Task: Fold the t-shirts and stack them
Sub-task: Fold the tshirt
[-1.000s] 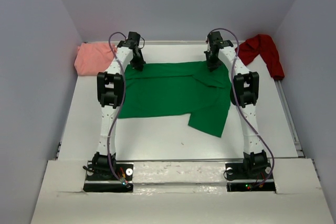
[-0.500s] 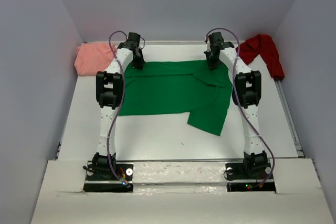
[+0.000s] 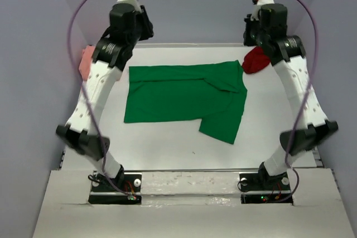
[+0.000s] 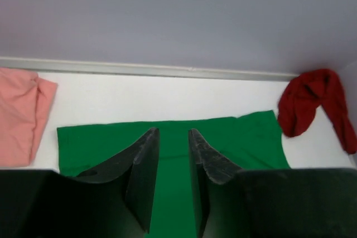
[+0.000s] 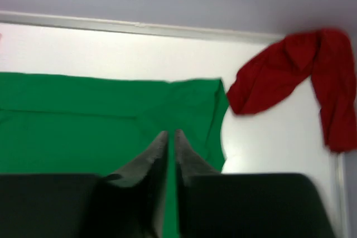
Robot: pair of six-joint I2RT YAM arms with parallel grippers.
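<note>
The bright green t-shirt point(image 3: 184, 96) lies spread on the white table point(image 3: 167, 143), with one flap folded over at its far right. At the far left lies the salmon-pink t-shirt point(image 4: 22, 112), mostly hidden behind the left arm in the top view. A dark red t-shirt point(image 5: 279, 76) is bunched at the far right corner. Both arms are raised high above the green shirt's far edge. My left gripper point(image 4: 173, 132) is open with nothing between its fingers. The fingers of my right gripper point(image 5: 171, 132) stand almost together, only a thin slit apart, and hold nothing.
A grey back wall point(image 4: 178, 20) rises just behind the table's far edge, and side walls close in left and right. The arm bases point(image 3: 114, 182) stand at the near edge.
Both arms have lifted from the green shirt's far edge to well above the table. The left gripper has opened. The shirt stays flat where it lay.
</note>
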